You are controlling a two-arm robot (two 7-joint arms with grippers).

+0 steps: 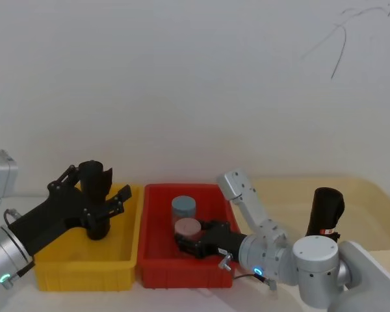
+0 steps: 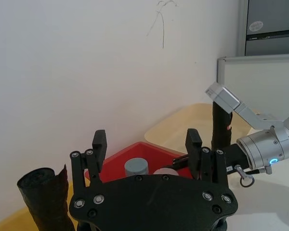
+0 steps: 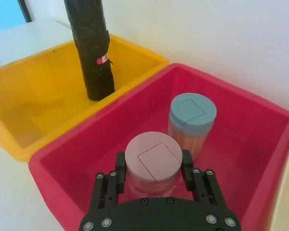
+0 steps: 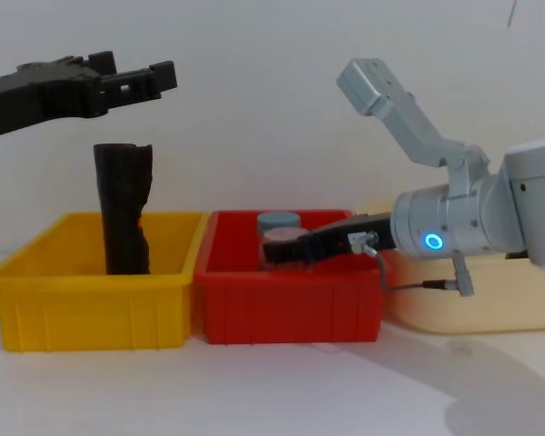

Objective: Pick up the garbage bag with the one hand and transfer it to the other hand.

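Observation:
The garbage bag (image 1: 325, 208), a smooth black roll with a red-and-white label, stands upright at the far right on a beige tray, behind my right arm; it is also in the left wrist view (image 2: 220, 125). The one hand, my green-lit left gripper (image 1: 99, 183) (image 4: 141, 73), hangs open above the yellow bin with nothing between its fingers (image 2: 100, 144). Below it stands another black roll with a ragged top (image 4: 123, 209). The other hand, my blue-lit right gripper (image 1: 192, 237) (image 3: 153, 161), is low in the red bin, shut on a pink-lidded jar (image 3: 153, 156).
The yellow bin (image 1: 84, 270) and the red bin (image 1: 182, 273) sit side by side at the front. A blue-lidded jar (image 3: 192, 113) stands in the red bin just beyond the pink one. The beige tray (image 1: 370, 201) lies right of the red bin. A white wall runs close behind.

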